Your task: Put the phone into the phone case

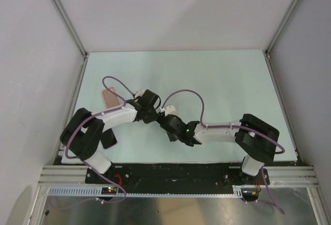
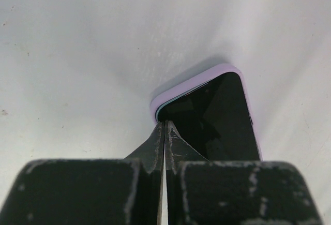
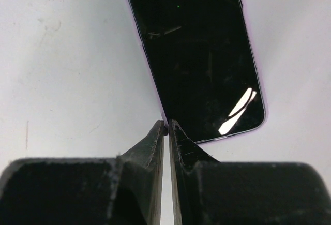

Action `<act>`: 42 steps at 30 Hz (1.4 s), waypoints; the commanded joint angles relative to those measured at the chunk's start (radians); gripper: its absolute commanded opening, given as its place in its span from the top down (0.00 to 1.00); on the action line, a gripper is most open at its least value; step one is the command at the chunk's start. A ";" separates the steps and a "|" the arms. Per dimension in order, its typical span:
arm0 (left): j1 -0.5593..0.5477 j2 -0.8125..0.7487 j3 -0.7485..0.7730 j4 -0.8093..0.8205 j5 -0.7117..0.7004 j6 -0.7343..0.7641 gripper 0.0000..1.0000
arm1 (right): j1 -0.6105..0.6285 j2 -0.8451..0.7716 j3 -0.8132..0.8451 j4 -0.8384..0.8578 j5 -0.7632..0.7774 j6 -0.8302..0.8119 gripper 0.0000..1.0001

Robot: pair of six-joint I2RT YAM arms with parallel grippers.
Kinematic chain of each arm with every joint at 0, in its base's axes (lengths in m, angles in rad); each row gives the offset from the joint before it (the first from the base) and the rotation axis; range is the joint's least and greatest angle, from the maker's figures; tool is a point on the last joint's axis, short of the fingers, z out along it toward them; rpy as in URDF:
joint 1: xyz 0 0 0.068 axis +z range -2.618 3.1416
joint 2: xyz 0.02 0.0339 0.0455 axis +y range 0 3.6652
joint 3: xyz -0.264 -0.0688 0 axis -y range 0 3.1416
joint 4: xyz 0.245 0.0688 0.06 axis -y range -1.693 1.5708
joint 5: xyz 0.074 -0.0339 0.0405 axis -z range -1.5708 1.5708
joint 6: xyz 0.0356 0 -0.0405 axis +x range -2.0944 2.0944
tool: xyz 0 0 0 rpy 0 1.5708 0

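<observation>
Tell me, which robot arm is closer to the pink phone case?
Left. The left arm passes right beside the pink phone case; the right arm comes from the other side, and the right gripper sits clearly apart from it.

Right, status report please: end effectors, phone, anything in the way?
Both shut: left end effector, right end effector, tips at the rim. The phone lies inside the phone case. Nothing seen in the way.

We see the pale green tabletop under the left claw, white enclosure walls well beyond it, and an aluminium rail behind it.
</observation>
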 commanded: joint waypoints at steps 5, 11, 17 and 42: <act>-0.002 0.097 0.021 -0.028 -0.061 0.039 0.99 | -0.123 -0.009 -0.012 -0.082 -0.234 0.008 0.88; -0.001 0.065 0.099 -0.070 -0.057 0.088 0.94 | -0.208 -0.113 0.112 -0.093 -0.249 -0.036 0.81; 0.005 0.064 0.169 -0.100 -0.041 0.125 0.89 | -0.276 -0.143 0.178 -0.098 -0.231 -0.096 0.60; 0.167 -0.166 0.137 -0.151 0.030 0.207 0.80 | -0.291 0.095 0.281 -0.007 -0.293 -0.271 0.02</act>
